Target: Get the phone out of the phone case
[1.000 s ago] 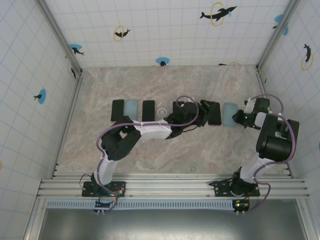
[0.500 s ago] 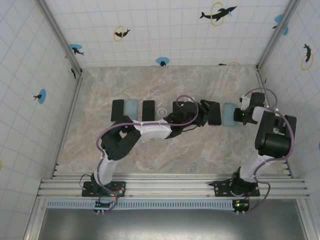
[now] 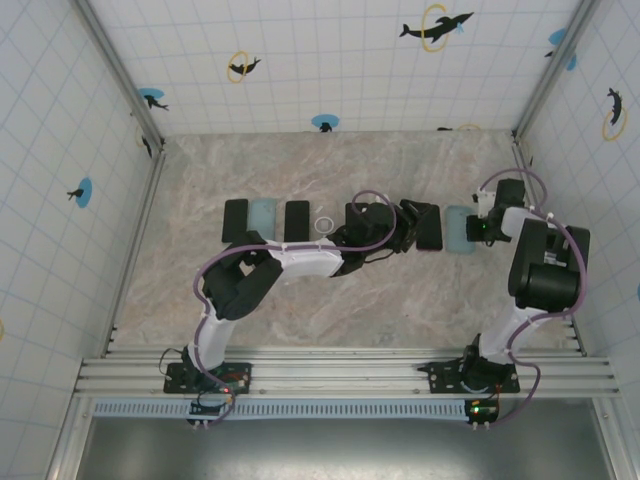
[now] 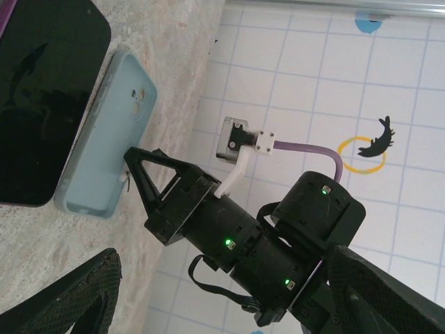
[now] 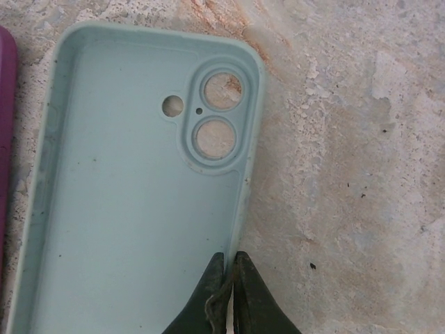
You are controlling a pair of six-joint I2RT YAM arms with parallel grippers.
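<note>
Marble table, fingers astride pale case rim

Four dark phones lie in a row across the table: first phone nearest the left edge, second phone, third phone and fourth phone. There are two pale blue cases, left case and right case, and one small white ring.

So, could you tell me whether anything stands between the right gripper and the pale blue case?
Nothing visible does. The right gripper is shut on the side wall of the case, which lies empty on the table.
</note>
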